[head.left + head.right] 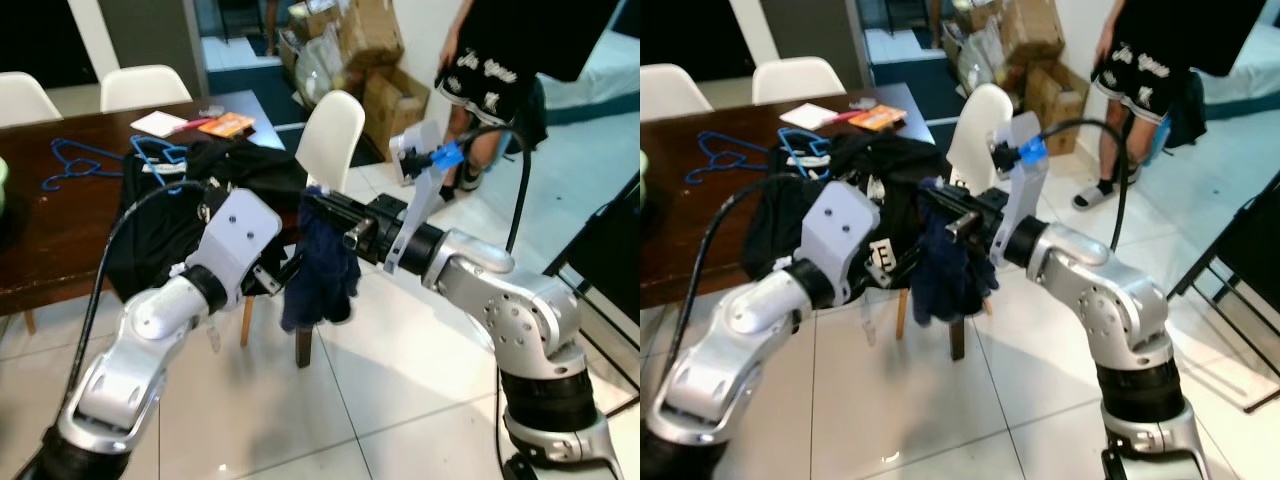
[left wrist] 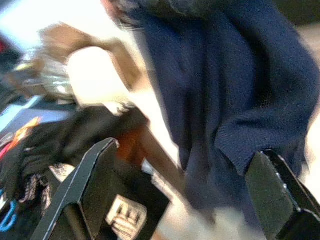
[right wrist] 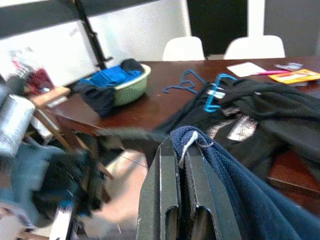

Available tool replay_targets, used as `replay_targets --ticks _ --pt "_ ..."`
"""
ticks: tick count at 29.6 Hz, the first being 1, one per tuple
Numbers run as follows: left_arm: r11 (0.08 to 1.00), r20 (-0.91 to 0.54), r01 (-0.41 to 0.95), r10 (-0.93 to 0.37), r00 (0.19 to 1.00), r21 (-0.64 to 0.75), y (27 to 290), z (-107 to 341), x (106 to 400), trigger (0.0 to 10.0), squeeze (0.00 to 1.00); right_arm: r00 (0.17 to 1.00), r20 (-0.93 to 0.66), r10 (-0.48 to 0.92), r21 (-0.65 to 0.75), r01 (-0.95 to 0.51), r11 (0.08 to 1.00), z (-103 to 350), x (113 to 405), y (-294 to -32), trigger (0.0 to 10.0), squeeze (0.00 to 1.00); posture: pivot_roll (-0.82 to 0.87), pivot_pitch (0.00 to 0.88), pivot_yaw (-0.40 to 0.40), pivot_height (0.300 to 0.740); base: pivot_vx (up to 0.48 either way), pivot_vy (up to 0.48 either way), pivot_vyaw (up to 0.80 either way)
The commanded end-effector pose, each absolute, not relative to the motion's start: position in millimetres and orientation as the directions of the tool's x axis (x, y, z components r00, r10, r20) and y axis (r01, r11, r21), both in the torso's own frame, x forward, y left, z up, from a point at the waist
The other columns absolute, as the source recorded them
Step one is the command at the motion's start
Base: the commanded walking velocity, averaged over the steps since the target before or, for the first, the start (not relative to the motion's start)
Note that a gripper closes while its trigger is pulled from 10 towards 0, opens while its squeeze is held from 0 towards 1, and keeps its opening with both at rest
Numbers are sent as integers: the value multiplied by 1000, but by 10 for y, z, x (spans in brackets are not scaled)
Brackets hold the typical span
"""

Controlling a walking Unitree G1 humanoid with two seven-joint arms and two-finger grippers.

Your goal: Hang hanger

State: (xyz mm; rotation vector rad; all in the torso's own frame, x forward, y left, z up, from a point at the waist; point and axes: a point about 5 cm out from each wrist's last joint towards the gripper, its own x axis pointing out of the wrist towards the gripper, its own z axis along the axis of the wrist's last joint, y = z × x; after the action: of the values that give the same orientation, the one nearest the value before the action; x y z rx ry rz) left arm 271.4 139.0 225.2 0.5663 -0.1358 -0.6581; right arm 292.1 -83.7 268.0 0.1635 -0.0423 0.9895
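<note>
Hangers: two blue hangers are seen on the dark wooden table [image 1: 60, 260]. One blue hanger [image 1: 72, 163] lies flat on bare wood; a lighter blue hanger [image 1: 160, 155] rests on the heap of black clothes [image 1: 170, 215] at the table's edge. No hanger is held by either gripper.

Navy garment: a dark blue knitted garment [image 1: 320, 265] is held in the air in front of the table, drooping in folds. Its shape cannot be made out; its top is bunched at the fingers.

Right gripper [image 3: 181, 150]: fingers pressed together on a fold of the navy garment, with a white tag or seam just at the tips. The grip is seen plainly in the right wrist view; in the head views it is partly masked by cloth.

Left gripper [image 2: 190, 170]: fingers spread apart, one finger [image 2: 92, 185] toward the black clothes, the other at the garment's lower edge. Contact with the cloth cannot be told; the left wrist view is blurred.

Chair: a white chair [image 1: 335, 135] stands behind the garment, its seat and legs largely hidden.

Table, other items: a green basket [image 3: 127, 85] with blue and dark cloth, and papers [image 1: 160, 123] and an orange packet [image 1: 225, 125] at the far end.

Background: a person [image 1: 495, 70] in black shorts is cut off above the waist; cardboard boxes [image 1: 375, 60] are stacked near.
</note>
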Motion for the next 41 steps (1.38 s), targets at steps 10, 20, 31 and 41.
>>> replay_targets --ticks 10,20,31,41 --pt "263 -432 776 -708 559 573 1527 2025 2438 10000 0 533 139 835 98 -846 524 2785 2908 -766 0 0 15 42 20 740 0 0 0" --pt "311 -259 640 -726 637 703 1325 2141 2554 10000 0 501 157 851 96 -866 491 2835 2868 -714 0 0 16 48 19 740 0 0 0" --pt "314 -159 496 -697 700 809 1336 2284 2741 10000 0 429 194 882 90 -903 420 2895 2752 -681 0 0 7 54 30 740 0 0 0" --pt "283 -191 546 -732 654 788 1297 2121 2823 0 0 403 218 889 80 -915 396 2965 2710 -667 0 0 -5 55 32 740 0 0 0"
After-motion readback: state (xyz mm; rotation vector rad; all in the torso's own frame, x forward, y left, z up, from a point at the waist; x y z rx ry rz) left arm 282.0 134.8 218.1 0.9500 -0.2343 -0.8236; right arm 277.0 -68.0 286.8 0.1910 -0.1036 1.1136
